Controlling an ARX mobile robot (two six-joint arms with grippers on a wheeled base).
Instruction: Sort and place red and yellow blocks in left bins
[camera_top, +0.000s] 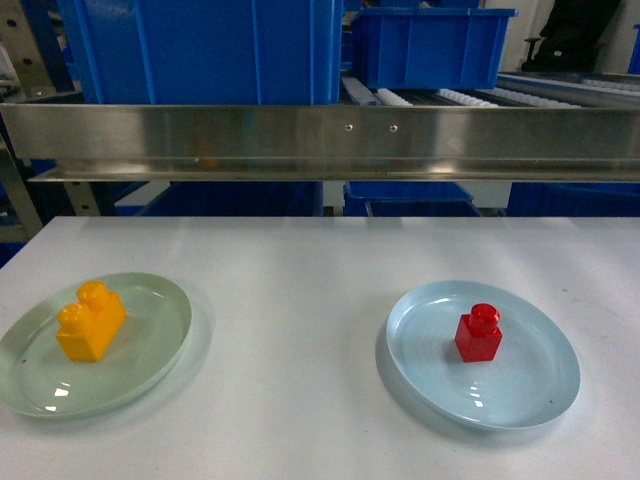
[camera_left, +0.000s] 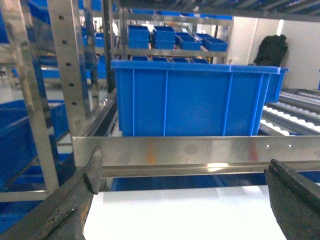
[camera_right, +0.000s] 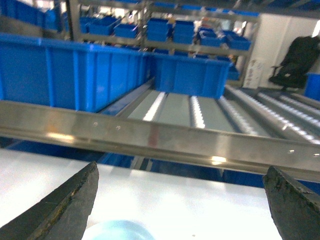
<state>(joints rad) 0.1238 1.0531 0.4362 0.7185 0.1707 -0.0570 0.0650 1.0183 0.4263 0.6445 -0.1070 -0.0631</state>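
- Lower left of the head view: yellow block (camera_top: 90, 320) lying on a pale green plate (camera_top: 150, 370).
- Lower right: red block (camera_top: 478, 333) upright on a pale blue plate (camera_top: 530, 390).
- Top of frame, behind a steel rail (camera_top: 320, 140): big blue bin (camera_top: 200, 50) at left, smaller blue bin (camera_top: 430, 45) right of it.
- Left gripper (camera_left: 185, 200): jaws wide, holding nothing.
- Right gripper (camera_right: 182, 202): jaws wide, holding nothing, above the white table (camera_right: 200, 210).

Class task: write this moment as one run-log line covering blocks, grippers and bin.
yellow block: on green plate | red block: on blue plate | left gripper: open | right gripper: open | blue bin: behind rail
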